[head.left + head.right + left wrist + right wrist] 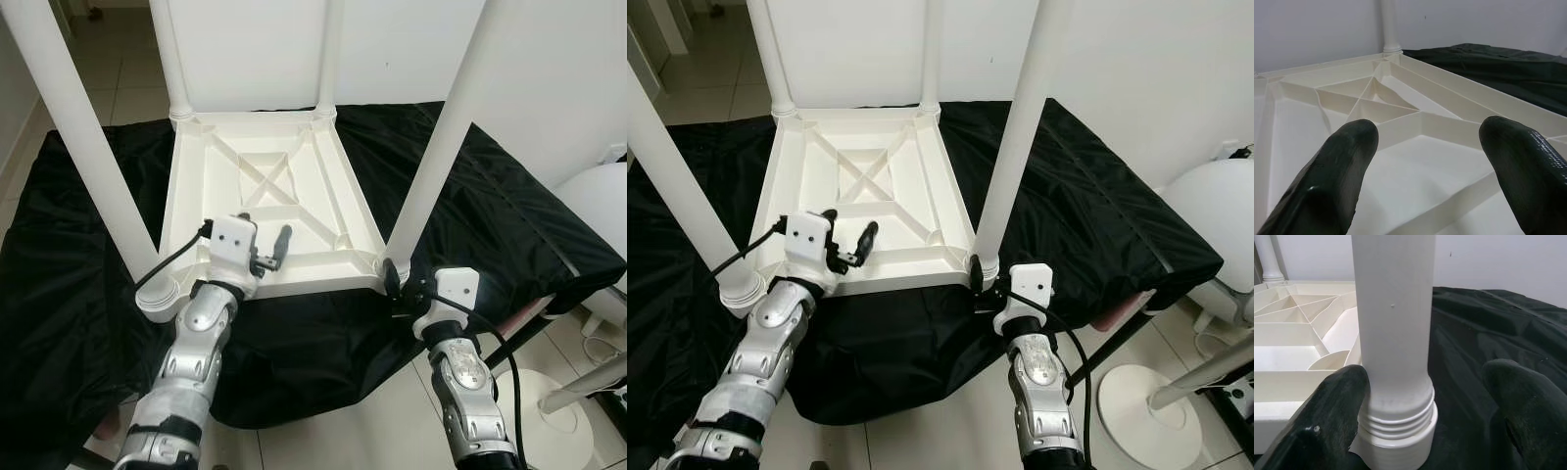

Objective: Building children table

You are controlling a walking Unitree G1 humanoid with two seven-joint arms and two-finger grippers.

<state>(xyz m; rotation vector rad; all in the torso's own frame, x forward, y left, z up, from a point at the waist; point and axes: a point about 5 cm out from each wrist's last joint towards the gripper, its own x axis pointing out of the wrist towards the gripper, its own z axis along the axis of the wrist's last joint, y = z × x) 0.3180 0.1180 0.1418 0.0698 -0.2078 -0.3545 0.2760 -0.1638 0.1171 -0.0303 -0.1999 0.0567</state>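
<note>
Upside-down tabletop [269, 211] lying flat on a black sheet [509, 206], ribbed underside facing up, four white legs sticking up out of the corner sockets. Near-right leg [441, 147] is the one that matters here: long axis running up and leaning a little toward the camera, base sitting in the socket at the near-right corner.

Right gripper [400, 284] parked right at that base, clearly the nearer arm for it. From the right wrist view, leg [1393, 323] dead ahead between the two black fingers [1334, 406], ringed collar [1398, 423] showing just above the socket. Fingers spread either side; the one nearer the tabletop looks to be touching or almost touching the leg, the other one well apart from it. So not clamped, just straddling. Moulded rings visible there, perhaps not screwed fully home yet, though hard to be sure from this.

Left gripper [266, 250] hovering over the near edge of the tabletop, between the near-left leg [83, 147] and the near-right one, fingers spread wide with nothing between them. Left wrist view just looking across the ribs [1376, 103] toward a far leg [1388, 24].

Best guess at the next bit: close the right fingers around the leg low down, then twist about that upright axis. Left arm could press down on the tabletop to stop it spinning on the slippery sheet.
</note>
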